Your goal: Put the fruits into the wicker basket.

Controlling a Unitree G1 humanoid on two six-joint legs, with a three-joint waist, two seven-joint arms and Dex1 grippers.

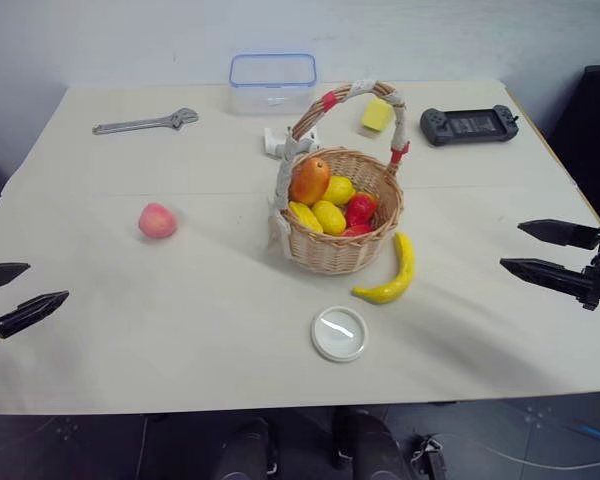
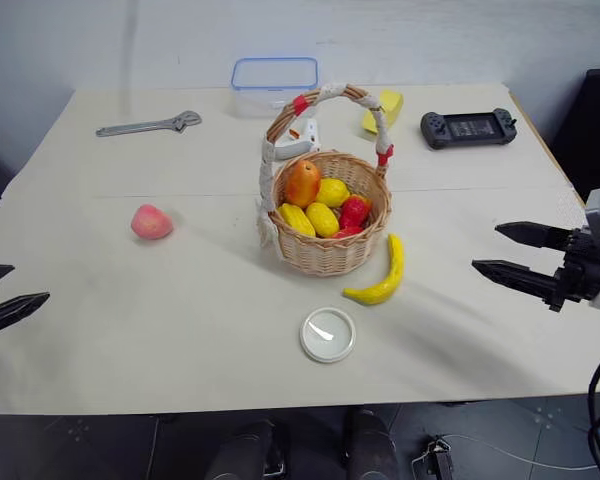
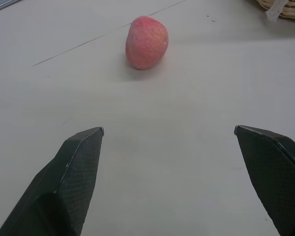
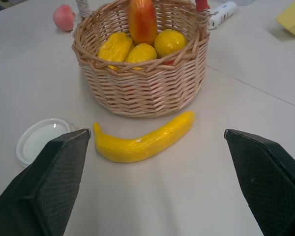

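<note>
- Left gripper [image 1: 12, 289] hovers at the table's [image 1: 130, 330] left edge, fingers spread wide, nothing between them.
- Right gripper [image 1: 538, 248] hovers at the right edge, likewise released and empty.
- Peach [image 1: 157, 220] lies on the table left of the wicker basket [image 1: 340, 250], well apart from it. Left wrist view has it straight ahead of the spread fingers, not touched, with a sliver of basket wall in the corner.
- Banana [image 1: 392, 274] lies on the table just beside the basket's right-front wall. Right wrist view puts it across the gap between the fingers, close to the weave; can't tell if it touches.
- Basket stands upright mid-table, holding an orange-red fruit [image 1: 310, 181], several yellow fruits [image 1: 328, 215] and a red one [image 1: 359, 209]. Right wrist view looks in over the rim; red fruit mostly hidden there.
- Head views add the far side: wrench [image 1: 146, 122], clear blue-rimmed box [image 1: 272, 83], yellow sponge [image 1: 377, 115], black game controller [image 1: 469, 124], and a white object [image 1: 276, 144] behind the basket.
- White lid [image 1: 339, 333] lies flat in front of the basket, near the banana's stem end.
</note>
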